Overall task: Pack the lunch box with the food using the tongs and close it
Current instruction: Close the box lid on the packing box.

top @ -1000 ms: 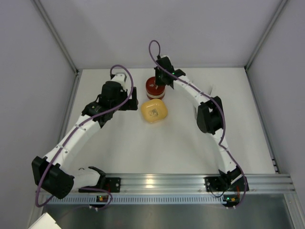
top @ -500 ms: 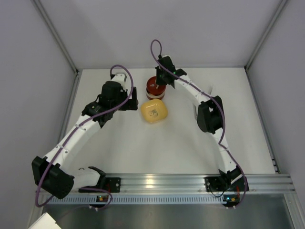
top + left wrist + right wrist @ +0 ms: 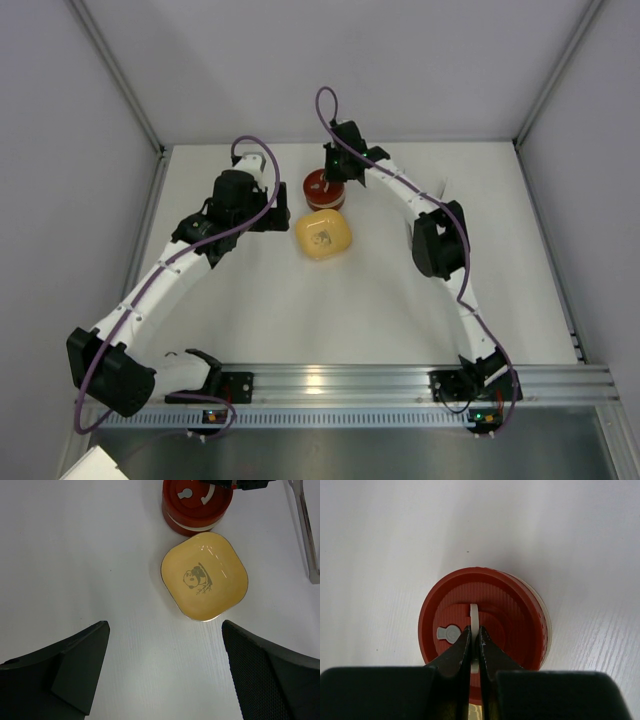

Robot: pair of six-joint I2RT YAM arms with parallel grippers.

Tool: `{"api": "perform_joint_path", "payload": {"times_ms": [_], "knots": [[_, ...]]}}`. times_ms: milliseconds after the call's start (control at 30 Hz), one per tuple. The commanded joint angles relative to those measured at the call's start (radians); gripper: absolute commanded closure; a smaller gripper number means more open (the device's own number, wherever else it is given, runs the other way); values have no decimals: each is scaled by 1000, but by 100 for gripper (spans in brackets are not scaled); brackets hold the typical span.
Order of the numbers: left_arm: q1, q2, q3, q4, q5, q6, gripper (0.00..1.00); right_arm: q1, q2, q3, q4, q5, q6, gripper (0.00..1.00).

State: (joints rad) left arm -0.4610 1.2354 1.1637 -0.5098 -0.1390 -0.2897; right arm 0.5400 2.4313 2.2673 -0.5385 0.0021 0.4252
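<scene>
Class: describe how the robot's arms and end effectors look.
Left arm and right arm: white links, black joints, a purple cable along each. Left end effector: broad black wedge fingers. Right end effector: black fingers tapering to thin tips.

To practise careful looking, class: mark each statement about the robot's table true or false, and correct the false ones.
1. The red lid sits on the tin. True.
2. The right gripper is wide open above the lid. False: it is shut on the lid's white handle.
3. The yellow dish holds food pieces. False: only a printed panda shows in it.
4. The left gripper is open and holds nothing. True.
5. The left gripper holds the tongs. False: they lie on the table beside the dish.
</scene>
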Motion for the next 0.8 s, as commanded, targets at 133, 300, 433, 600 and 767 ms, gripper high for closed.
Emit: {"api": "perform_joint_path", "payload": {"times_ms": [133,300,433,600,767], "knots": [[-1,-5,-1,8,-4,0,1,-6,-44,-49,31,1,-3,100],[1,-4,-1,10,-4,1,1,-9,-58,-78,37,32,3,100],[-1,-5,-2,8,-5,0,1,-12,-75,-110,54,33,15,100],[1,-7,-2,8,-5,1,1,-12,-75,-126,61,38,18,100],[-1,-4,-2,10,-5,0,1,-12,-71,-161,67,47,27,100]]}}
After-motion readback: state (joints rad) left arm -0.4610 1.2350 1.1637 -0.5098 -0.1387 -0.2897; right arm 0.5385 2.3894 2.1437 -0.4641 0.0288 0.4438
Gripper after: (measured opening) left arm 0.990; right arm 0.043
